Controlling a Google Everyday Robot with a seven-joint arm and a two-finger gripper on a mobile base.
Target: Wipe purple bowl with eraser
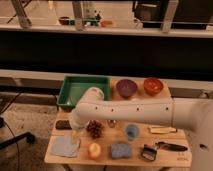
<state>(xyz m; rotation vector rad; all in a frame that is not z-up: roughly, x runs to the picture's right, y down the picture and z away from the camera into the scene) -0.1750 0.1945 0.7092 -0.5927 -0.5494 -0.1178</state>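
The purple bowl (126, 88) sits at the back of the wooden table (165, 160), left of an orange-red bowl (153, 85). The eraser (63, 124), a small dark block, lies near the table's left edge. My white arm reaches across from the right, and the gripper (75, 134) hangs low just right of the eraser, above the corner of a blue cloth (65, 146). It stands open and holds nothing. The gripper is far from the purple bowl.
A green tray (82, 90) stands at the back left. A bunch of dark grapes (94, 129), a blue cup (132, 131), an orange fruit (94, 149), a blue sponge (120, 150) and a black-handled brush (167, 146) lie along the front.
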